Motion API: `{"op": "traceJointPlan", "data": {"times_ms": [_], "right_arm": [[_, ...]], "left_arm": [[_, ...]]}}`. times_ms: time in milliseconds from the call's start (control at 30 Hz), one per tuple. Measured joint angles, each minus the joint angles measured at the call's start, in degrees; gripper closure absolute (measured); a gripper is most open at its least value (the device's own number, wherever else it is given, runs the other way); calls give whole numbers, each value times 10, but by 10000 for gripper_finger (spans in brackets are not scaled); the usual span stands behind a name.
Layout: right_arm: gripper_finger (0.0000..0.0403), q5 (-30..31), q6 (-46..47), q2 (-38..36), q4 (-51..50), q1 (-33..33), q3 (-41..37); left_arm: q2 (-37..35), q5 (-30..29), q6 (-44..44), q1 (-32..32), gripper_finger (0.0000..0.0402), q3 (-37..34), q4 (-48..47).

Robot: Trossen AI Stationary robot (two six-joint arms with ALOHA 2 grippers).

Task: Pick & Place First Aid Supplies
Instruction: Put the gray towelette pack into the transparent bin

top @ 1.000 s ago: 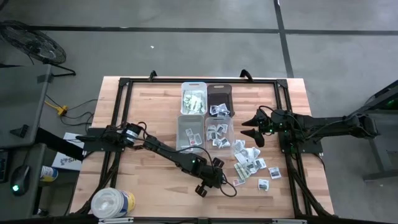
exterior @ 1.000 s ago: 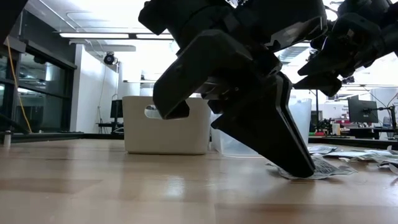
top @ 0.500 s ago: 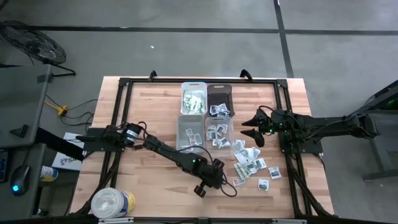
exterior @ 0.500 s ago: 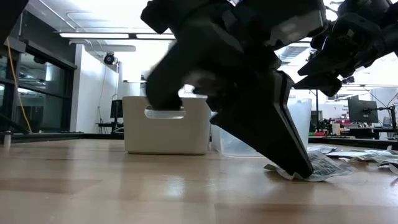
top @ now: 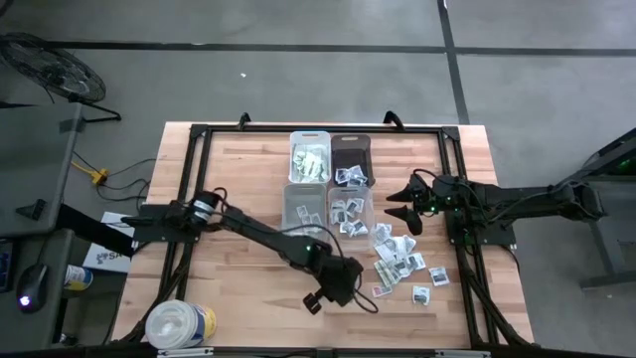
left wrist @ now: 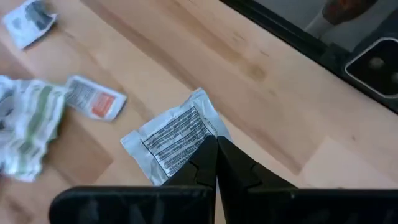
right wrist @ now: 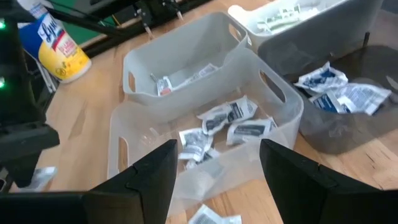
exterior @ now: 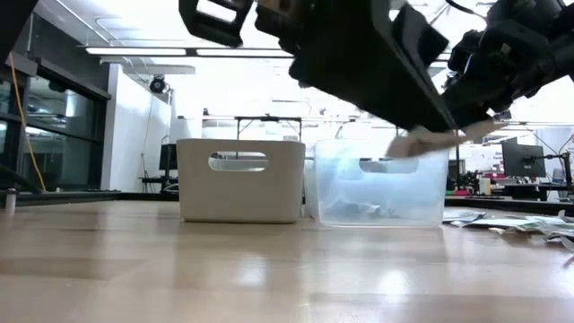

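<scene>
Where the left arm reaches across the front of the wooden table (top: 238, 169), the left gripper (left wrist: 216, 151) has its two dark fingers pressed together on the edge of a white packet (left wrist: 175, 134), a flat, crinkled paper sachet with lines of dark print on its face. From table height the packet (exterior: 426, 141) hangs at the fingertips well clear of the boards, in front of the clear bin (exterior: 381, 182). Below it on the wood lie other first aid packets: a small one with an orange patch (left wrist: 94, 98), a crumpled greenish-white one (left wrist: 28, 127) just beside that, and a white one with grey print (left wrist: 29, 20) further off. Seen from above, the loose packets (top: 399, 260) are scattered near the front right of the table, beside four small rectangular bins set two by two: a white bin (top: 309, 156) holding greenish packets, a dark bin (top: 351, 159) with a few white ones, and a grey bin and a clear plastic bin (top: 304, 210) in front, each with packets on its floor. The right gripper (top: 404, 212) hovers just to the right of the bins, its fingers (right wrist: 152, 174) spread wide and holding nothing, looking down into the clear bin (right wrist: 205, 140). A big white round tub (top: 180, 324) stands at the front left corner, well apart from everything else.
</scene>
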Motion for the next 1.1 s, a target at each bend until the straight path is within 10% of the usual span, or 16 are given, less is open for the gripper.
{"op": "traceJointPlan", "data": {"times_ms": [767, 1100], "right_arm": [[181, 1, 0, -2, 2, 0, 0], [181, 1, 0, -2, 2, 0, 0]], "left_arm": [[-87, 127, -14, 82, 401, 0, 26], [-90, 350, -123, 136, 401, 1, 214]]}}
